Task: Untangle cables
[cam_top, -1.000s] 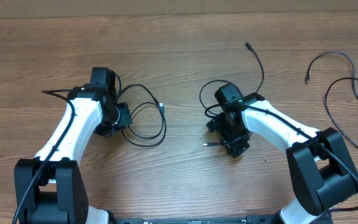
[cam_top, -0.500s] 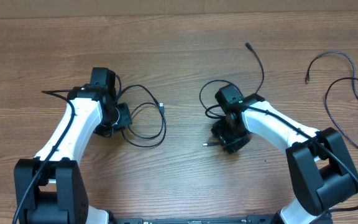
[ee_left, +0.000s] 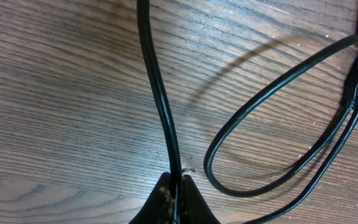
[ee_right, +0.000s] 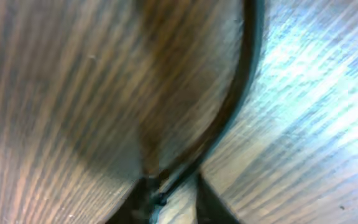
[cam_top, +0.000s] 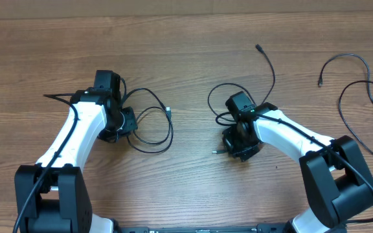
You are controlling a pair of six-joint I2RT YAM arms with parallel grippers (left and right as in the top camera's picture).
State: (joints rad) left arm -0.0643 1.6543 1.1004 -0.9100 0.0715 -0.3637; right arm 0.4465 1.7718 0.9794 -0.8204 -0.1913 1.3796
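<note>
Thin black cables lie on the wood table. My left gripper (cam_top: 127, 124) (ee_left: 176, 186) is shut on one cable (ee_left: 157, 81), which runs straight ahead from the pinched jaws; its loop (cam_top: 167, 133) (ee_left: 272, 99) lies to the right and ends in a bluish plug (cam_top: 168, 111). My right gripper (cam_top: 236, 147) (ee_right: 169, 194) sits low over a second cable (cam_top: 272, 71) (ee_right: 244, 81) near its silvery plug (cam_top: 216, 151). In the blurred right wrist view this cable lies between the jaws against the left finger, with a narrow gap beside it.
Two more loose black cables (cam_top: 348, 57) (cam_top: 351, 126) curl at the far right of the table (cam_top: 186, 39). The arms' own thicker cables run along their white links.
The right gripper has narrowed from wide open to almost closed around the cable and shifted slightly. The left arm and its cable have not moved.
</note>
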